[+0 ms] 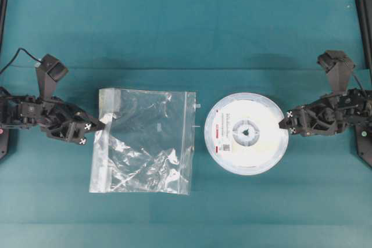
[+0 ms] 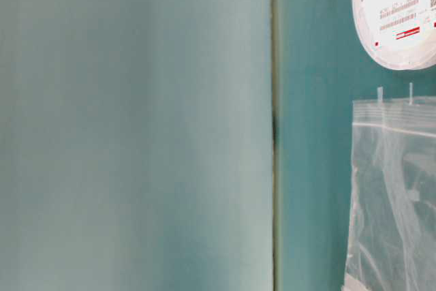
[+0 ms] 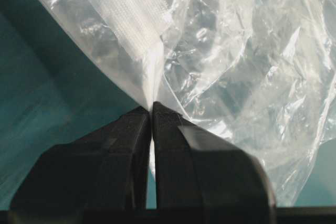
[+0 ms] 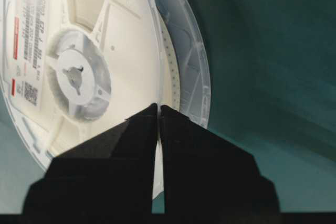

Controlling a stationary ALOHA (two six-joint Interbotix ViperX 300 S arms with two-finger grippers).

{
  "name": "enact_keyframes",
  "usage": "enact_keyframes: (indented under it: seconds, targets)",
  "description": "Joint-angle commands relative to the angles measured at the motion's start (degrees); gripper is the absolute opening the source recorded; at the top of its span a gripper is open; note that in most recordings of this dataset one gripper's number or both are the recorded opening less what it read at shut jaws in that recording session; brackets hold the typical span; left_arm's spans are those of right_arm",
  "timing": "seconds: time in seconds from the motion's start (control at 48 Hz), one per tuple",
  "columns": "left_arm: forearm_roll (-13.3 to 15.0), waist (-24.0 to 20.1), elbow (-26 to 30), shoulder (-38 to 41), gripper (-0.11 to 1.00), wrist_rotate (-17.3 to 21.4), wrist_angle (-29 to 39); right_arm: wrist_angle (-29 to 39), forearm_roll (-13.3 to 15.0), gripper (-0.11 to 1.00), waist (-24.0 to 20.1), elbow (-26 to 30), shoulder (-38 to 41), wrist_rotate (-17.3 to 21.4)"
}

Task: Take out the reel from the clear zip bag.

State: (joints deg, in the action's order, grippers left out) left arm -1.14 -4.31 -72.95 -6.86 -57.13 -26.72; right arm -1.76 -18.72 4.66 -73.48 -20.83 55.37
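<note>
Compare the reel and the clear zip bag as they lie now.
The reel is a round, rigid white disc with a grey hub; the clear zip bag is rectangular, crinkled and transparent. The reel lies right of the bag, fully outside it; the bag looks empty. Both rest flat on the teal table, each with a gripper at its outer edge.

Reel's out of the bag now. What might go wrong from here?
The right claw is shut on the reel's rim by its tips only, so the reel may slip or tip. The left claw pinches the clear zip bag's edge; retracting without opening would drag the bag.
</note>
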Motion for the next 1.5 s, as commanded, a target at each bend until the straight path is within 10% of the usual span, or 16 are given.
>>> enact_keyframes:
  seconds: [0.0, 0.375, 0.813, 1.167, 1.48]
  targets:
    - [-0.09, -0.09, 0.88, -0.09, 0.01, -0.09, 0.44, -0.18, 0.09, 0.08, 0.18, 0.62, -0.26, -0.35]
    - [-0.09, 0.00, 0.88, -0.09, 0.01, -0.09, 2.72, -0.09, 1.32, 0.94, -0.44, 1.14, -0.26, -0.79]
    - [-0.09, -0.09, 0.62, -0.18, 0.12, 0.00, 2.72, -0.09, 1.85, 0.94, -0.35, 1.41, -3.52, -2.37]
    - [-0.09, 0.09, 0.44, -1.05, 0.92, 0.00, 2.90, 0.09, 2.11, 0.94, -0.18, 1.41, -8.70, -6.24]
    - [-0.09, 2.37, 0.70, -8.44, 0.90, 0.62, 9.84, 1.58, 4.31, 0.94, -0.53, 4.39, -13.10, -16.17]
